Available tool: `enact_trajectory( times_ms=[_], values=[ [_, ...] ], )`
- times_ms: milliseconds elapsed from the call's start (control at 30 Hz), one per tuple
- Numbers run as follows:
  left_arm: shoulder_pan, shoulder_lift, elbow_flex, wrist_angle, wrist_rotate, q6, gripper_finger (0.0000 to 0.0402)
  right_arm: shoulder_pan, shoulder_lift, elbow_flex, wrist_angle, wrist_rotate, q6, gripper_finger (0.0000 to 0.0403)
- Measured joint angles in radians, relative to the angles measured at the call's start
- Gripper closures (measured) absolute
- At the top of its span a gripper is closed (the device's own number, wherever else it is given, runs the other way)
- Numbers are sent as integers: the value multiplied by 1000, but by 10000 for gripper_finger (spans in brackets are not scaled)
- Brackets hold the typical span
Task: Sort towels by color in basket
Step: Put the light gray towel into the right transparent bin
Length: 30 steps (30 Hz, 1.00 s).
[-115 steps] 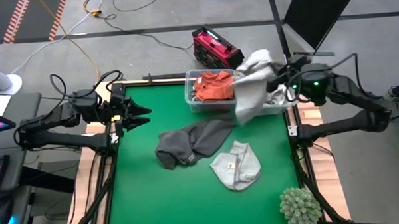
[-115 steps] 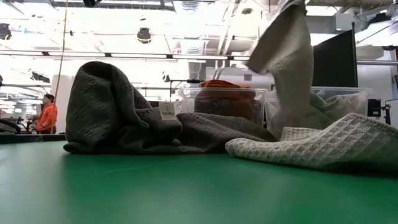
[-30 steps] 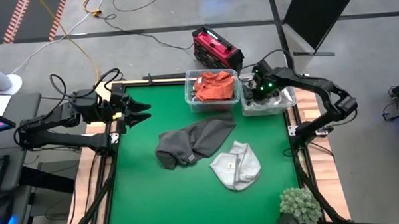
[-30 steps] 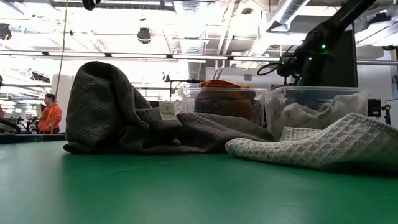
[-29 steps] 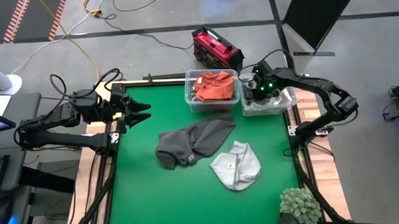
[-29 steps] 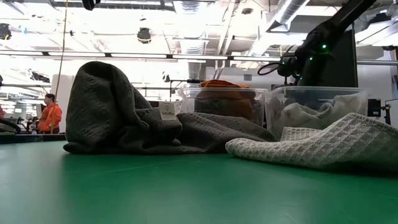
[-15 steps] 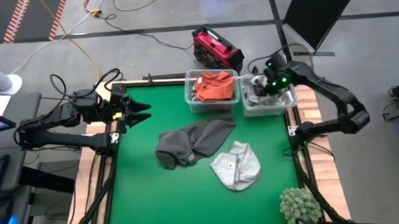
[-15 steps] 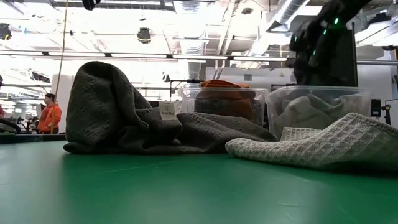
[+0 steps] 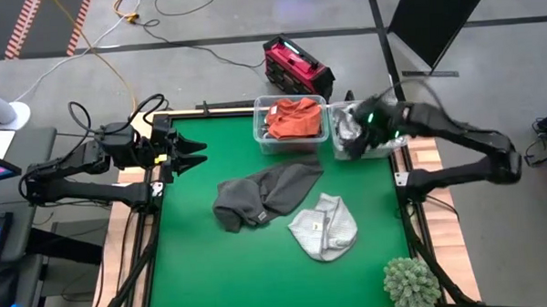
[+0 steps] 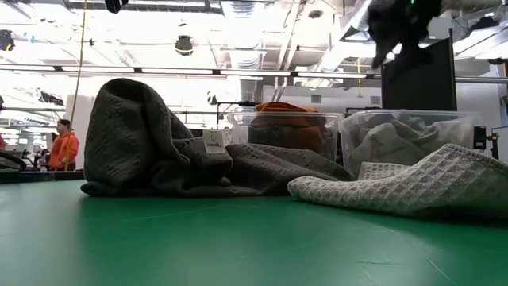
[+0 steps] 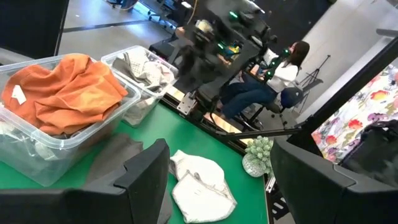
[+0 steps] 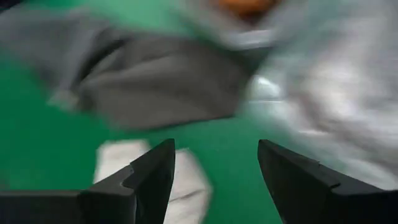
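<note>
A rust-orange towel (image 9: 290, 116) lies in the left clear bin (image 9: 259, 143) at the table's far edge. A light grey towel (image 9: 350, 131) lies bunched in the right clear bin (image 9: 399, 142). A dark grey towel (image 9: 261, 195) lies crumpled at the table's middle. Just near and right of it is a pale grey towel (image 9: 323, 226), flat on the mat. My right gripper (image 12: 214, 149) hangs open above the right bin, also seen in the high view (image 9: 358, 121), with nothing between its fingers. My left gripper (image 9: 190, 156) waits open at the table's left edge.
A green spiky plant ball (image 9: 410, 284) stands at the near right corner. A red box (image 9: 296, 63) sits on the floor beyond the bins. A seated person (image 11: 273, 78) shows past the table's right side. Bare green mat (image 9: 214, 274) lies at the near left.
My right gripper has come down over the right bin and opened, letting go of the towel it held. The light grey towel now lies in that bin.
</note>
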<state>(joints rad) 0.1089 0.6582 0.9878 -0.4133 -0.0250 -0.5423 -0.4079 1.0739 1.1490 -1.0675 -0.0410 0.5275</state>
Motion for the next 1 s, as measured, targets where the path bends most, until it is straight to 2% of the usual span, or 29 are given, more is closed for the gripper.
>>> enact_trajectory(
  times_ms=[100,200,333,433,533,633,800,1000],
  values=[
    [0,0,0,0,1,7,136,230,32,-29,89,14,41,133],
    [0,0,0,0,19,15,136,418,103,-73,142,97,153,135],
    [0,0,0,0,35,16,136,586,232,-124,168,179,274,140],
    [0,0,0,0,52,16,136,662,318,-136,168,256,339,143],
    [0,0,0,0,68,15,136,688,383,-147,186,303,363,143],
    [0,0,0,0,71,15,136,678,421,-176,254,307,363,143],
    [0,0,0,0,72,9,136,626,434,-279,446,308,368,148],
    [0,0,0,0,95,2,136,563,434,-368,563,307,346,184]
  ],
)
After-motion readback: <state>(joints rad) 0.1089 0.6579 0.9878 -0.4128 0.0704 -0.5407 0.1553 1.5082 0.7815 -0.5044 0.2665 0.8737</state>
